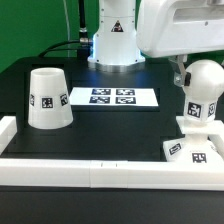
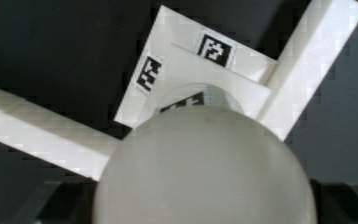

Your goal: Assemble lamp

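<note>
The white rounded bulb (image 1: 204,88) stands upright on its stem on the flat square base (image 1: 190,150), in the corner of the white walls at the exterior view's right. My gripper (image 1: 202,78) comes down from above and its jaws are closed against the bulb's two sides. In the wrist view the bulb (image 2: 202,160) fills the middle, with my dark fingers (image 2: 62,203) at its sides and the tagged base (image 2: 190,62) beneath it. The tapered shade (image 1: 49,98) stands alone, wide end down, at the exterior view's left.
The marker board (image 1: 112,97) lies flat at the back middle of the black table. A low white wall (image 1: 90,170) runs along the front and up both sides. The robot's base (image 1: 113,40) stands behind the board.
</note>
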Motion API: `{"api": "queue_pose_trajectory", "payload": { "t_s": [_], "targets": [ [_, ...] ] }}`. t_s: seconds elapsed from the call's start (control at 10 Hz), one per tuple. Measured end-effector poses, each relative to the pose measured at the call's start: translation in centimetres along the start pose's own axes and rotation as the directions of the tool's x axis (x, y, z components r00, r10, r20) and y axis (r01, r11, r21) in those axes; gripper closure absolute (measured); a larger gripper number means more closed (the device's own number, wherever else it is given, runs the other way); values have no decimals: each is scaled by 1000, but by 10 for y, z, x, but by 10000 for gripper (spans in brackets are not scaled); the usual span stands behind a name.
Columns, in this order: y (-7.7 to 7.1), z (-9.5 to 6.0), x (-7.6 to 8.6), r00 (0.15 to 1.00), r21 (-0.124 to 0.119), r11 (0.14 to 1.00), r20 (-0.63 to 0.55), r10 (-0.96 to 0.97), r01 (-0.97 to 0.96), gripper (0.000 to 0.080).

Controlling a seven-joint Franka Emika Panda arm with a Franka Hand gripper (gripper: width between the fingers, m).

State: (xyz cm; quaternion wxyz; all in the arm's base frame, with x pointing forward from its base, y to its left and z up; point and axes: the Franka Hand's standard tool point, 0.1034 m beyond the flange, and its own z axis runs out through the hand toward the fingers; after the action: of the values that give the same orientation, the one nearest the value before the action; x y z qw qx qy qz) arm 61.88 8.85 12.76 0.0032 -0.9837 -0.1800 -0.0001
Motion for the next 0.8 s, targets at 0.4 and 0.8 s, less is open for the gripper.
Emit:
{"api": "queue_pose_trajectory", "payload": {
  "t_s": [0.4, 0.8],
  "targets": [
    [5, 1, 1, 892, 45, 893, -45, 449, -447, 225],
    [5, 1, 0, 639, 107, 635, 2, 769, -765, 225]
  ]
}}
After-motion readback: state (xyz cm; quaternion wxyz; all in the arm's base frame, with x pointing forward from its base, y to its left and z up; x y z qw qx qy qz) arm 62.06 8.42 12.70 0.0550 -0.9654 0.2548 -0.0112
